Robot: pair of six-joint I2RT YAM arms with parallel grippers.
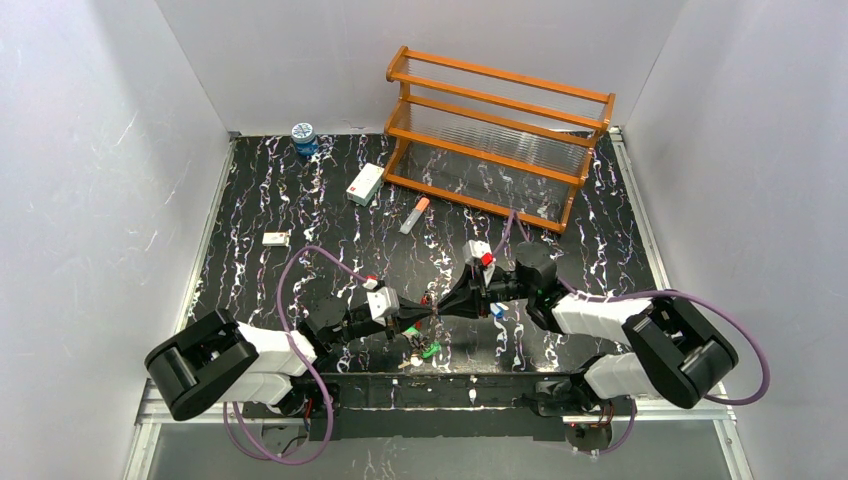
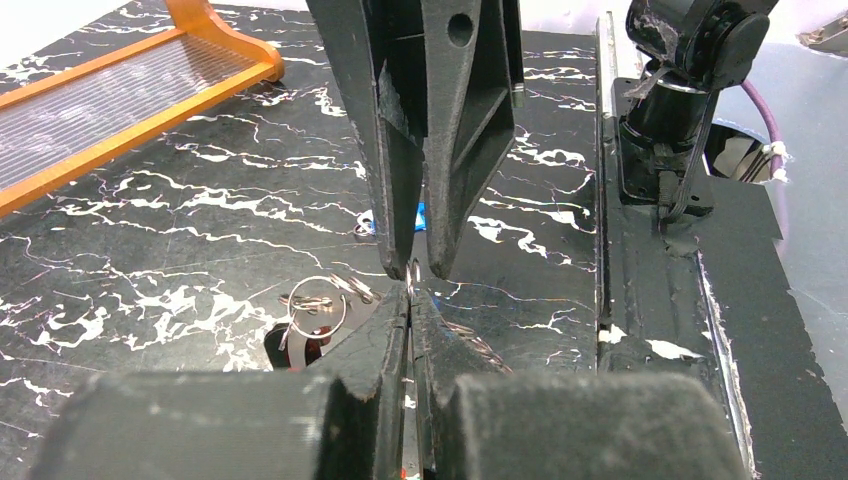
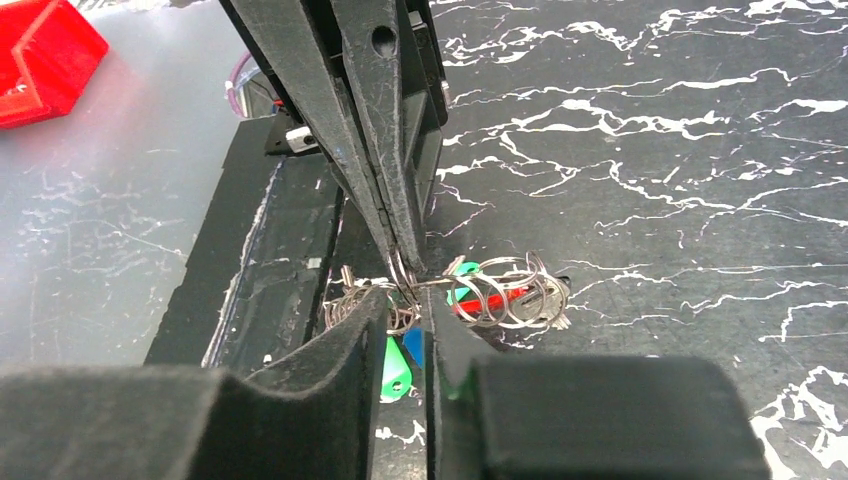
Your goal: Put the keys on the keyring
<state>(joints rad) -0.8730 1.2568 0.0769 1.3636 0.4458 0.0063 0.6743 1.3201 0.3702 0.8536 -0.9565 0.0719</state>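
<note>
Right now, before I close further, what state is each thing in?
left gripper: shut on the keyring.
right gripper: slightly open around its wire.
keyring: pinched, coils bunched.
green keys: bunched at the keyring; threaded or not, unclear.
blue key: loose on the table.
rack: upright.

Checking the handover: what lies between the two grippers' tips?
Only a thin wire of the keyring, pinched by the shut left gripper and reaching between the parted fingers of the right gripper. The left wrist view shows it best.
</note>
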